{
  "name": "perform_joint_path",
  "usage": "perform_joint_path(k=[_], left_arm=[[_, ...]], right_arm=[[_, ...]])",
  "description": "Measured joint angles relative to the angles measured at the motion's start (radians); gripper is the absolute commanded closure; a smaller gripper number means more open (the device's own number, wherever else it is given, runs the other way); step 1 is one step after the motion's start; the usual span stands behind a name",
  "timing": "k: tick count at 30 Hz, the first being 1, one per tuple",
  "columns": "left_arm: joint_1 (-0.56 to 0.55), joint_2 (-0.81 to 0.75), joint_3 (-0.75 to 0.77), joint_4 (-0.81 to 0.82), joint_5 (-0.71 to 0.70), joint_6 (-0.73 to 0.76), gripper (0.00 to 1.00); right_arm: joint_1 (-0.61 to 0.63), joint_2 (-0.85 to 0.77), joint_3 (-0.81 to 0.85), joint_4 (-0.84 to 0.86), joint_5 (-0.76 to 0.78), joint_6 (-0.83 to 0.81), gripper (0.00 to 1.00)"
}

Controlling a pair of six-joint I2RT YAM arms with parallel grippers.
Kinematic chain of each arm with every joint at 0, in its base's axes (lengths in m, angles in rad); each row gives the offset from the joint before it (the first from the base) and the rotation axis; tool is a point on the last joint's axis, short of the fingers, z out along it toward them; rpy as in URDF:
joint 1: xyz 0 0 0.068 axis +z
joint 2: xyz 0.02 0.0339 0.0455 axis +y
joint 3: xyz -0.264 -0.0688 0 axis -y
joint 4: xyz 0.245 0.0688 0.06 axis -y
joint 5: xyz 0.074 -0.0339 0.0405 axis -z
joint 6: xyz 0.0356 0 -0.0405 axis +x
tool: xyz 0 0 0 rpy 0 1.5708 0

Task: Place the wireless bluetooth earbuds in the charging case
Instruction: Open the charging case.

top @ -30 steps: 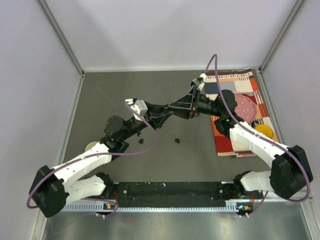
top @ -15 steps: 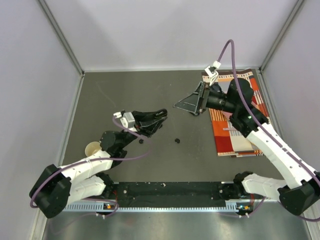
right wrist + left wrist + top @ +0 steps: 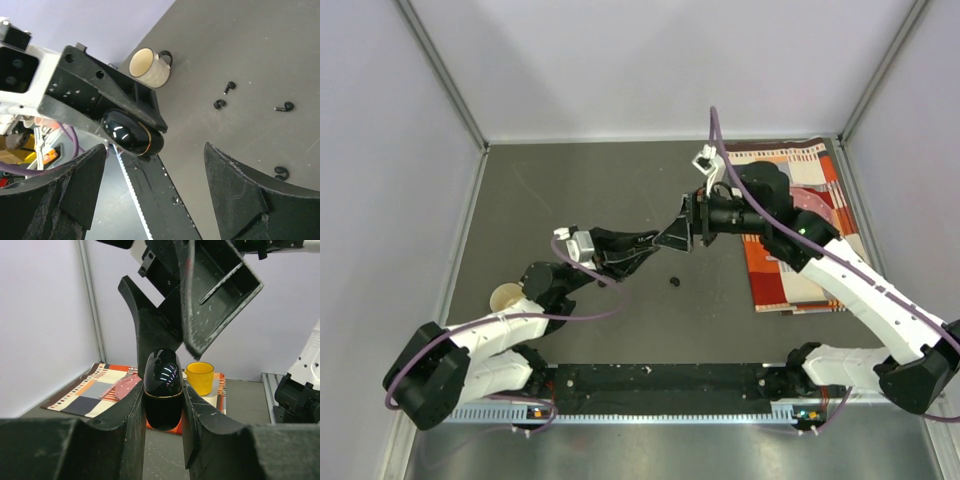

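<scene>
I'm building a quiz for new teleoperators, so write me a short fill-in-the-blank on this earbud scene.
1. The left gripper holds the charging case with its lid ____.
2. The right gripper, facing the case, has its jaws ____.
3. ____ earbuds lie loose on the table.
4. The cup on the patterned cloth is ____.

Missing words: closed; open; Four; yellow.
</scene>
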Motion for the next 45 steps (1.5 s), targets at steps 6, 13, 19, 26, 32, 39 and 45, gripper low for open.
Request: perform_joint_path(k=[6,13,19,26,32,39,45], left_arm=[[0.005,0.013,0.000,-0.006,0.026,-0.017,1.00],[0.010,0.020,0.002,-0.018,0.040,-0.033,1.00],[0.018,0.024,0.004,-0.028,0.062,-0.056,1.00],[0.016,0.008,0.002,-0.034,0.118,-0.069,1.00],[0.014,-0.057,-0.031,-0.035,0.112,-0.062,1.00],[0.007,-0.132,-0.068,-0.013,0.095,-0.024,1.00],[0.007,-0.220,-0.134,-0.010,0.049,0.013,1.00]], right_arm=[[0.013,0.023,0.000,-0.039,0.055,-0.038,0.23],[0.023,0.024,0.005,-0.059,0.090,-0.055,0.22],[0.024,0.035,0.021,-0.084,0.110,-0.056,0.20],[0.024,0.066,0.070,-0.052,0.152,-0.044,0.19],[0.025,0.072,0.070,-0.035,0.137,-0.024,0.16],[0.015,0.072,0.067,0.011,0.177,0.011,0.08],[-0.011,0.055,0.048,0.057,0.212,0.058,0.07]])
